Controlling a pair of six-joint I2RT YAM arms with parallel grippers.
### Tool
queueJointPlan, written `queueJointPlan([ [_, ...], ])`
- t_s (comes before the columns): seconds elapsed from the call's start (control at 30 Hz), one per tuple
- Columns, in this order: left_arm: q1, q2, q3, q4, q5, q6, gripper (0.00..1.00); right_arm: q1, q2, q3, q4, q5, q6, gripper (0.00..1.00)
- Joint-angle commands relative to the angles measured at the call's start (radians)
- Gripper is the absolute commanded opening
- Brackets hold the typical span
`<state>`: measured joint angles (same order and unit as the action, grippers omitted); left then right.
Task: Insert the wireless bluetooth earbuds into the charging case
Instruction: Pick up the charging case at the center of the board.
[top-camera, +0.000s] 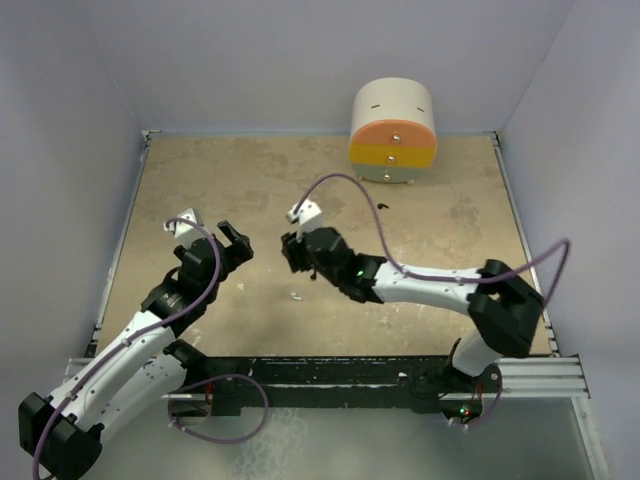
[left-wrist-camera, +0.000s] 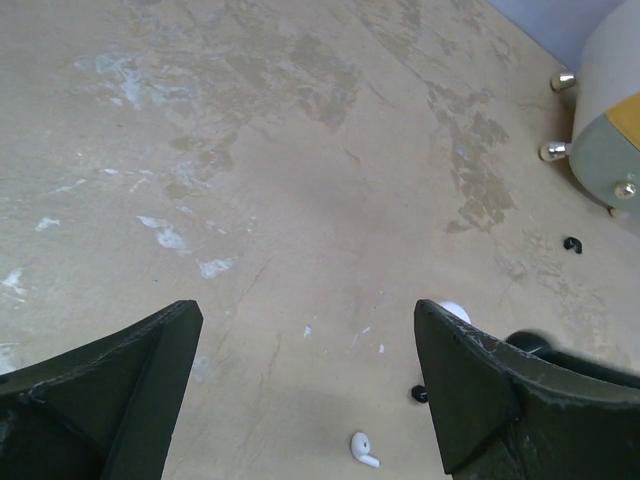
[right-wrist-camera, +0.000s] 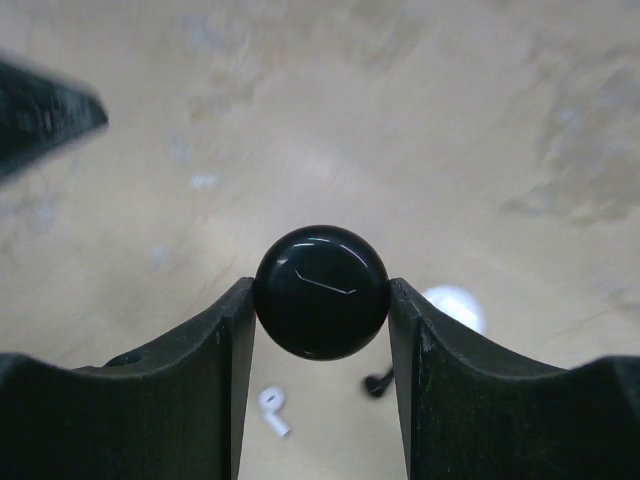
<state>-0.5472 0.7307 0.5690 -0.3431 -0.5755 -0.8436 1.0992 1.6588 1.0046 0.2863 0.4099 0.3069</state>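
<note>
Right gripper (right-wrist-camera: 320, 290) has its jaws clamped on a glossy black disc (right-wrist-camera: 320, 300), one finger on each side of it. Left gripper (left-wrist-camera: 308, 312) has its jaws wide apart, nothing between them, and sits just left of the right one.

On the table below them lies a white earbud (left-wrist-camera: 364, 449), with a tiny black earbud (left-wrist-camera: 419, 394) near it and a white disc (left-wrist-camera: 455, 312) peeking out behind a left-gripper finger. Another black earbud (left-wrist-camera: 571, 244) lies farther back, near the feet of the drawer box.

The table (top-camera: 210, 180) is a worn tan board, blotchy with darker stains and pale scuffs, with a metal rail (top-camera: 540, 375) along the near edge.

At the back stands the drawer box (top-camera: 393, 135), white and round-topped, its fronts orange, yellow and grey-green with small metal knobs. Plain pale lavender walls (top-camera: 250, 60) close off three sides.
</note>
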Motion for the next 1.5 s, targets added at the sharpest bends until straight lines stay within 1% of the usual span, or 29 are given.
queueJointPlan([
  [0.0,0.021,0.000,-0.038,0.177,0.155,0.040,0.86,-0.129,-0.179,-0.085,0.187,-0.168,-0.205,0.02],
  [0.07,0.035,0.023,-0.048,0.238,0.214,0.037,0.86,-0.167,-0.245,-0.118,0.212,-0.240,-0.262,0.01],
  [0.13,0.055,0.047,-0.052,0.309,0.272,0.032,0.86,-0.185,-0.275,-0.131,0.211,-0.287,-0.309,0.01],
  [0.33,0.125,0.129,-0.056,0.495,0.480,-0.003,0.86,-0.212,-0.271,-0.127,0.158,-0.357,-0.382,0.00],
  [0.47,0.150,0.186,-0.058,0.600,0.602,-0.033,0.85,-0.218,-0.257,-0.127,0.142,-0.372,-0.387,0.00],
  [0.63,0.159,0.223,-0.082,0.714,0.685,-0.069,0.83,-0.223,-0.269,-0.145,0.157,-0.414,-0.381,0.00],
  [0.9,0.160,0.307,-0.147,0.981,0.838,-0.169,0.79,-0.226,-0.261,-0.138,0.158,-0.459,-0.377,0.00],
  [1.23,0.160,0.313,-0.175,1.048,0.906,-0.163,0.77,-0.226,-0.240,-0.122,0.163,-0.488,-0.377,0.00],
  [1.47,0.159,0.366,-0.181,1.084,0.931,-0.166,0.75,-0.226,-0.228,-0.107,0.162,-0.508,-0.381,0.00],
])
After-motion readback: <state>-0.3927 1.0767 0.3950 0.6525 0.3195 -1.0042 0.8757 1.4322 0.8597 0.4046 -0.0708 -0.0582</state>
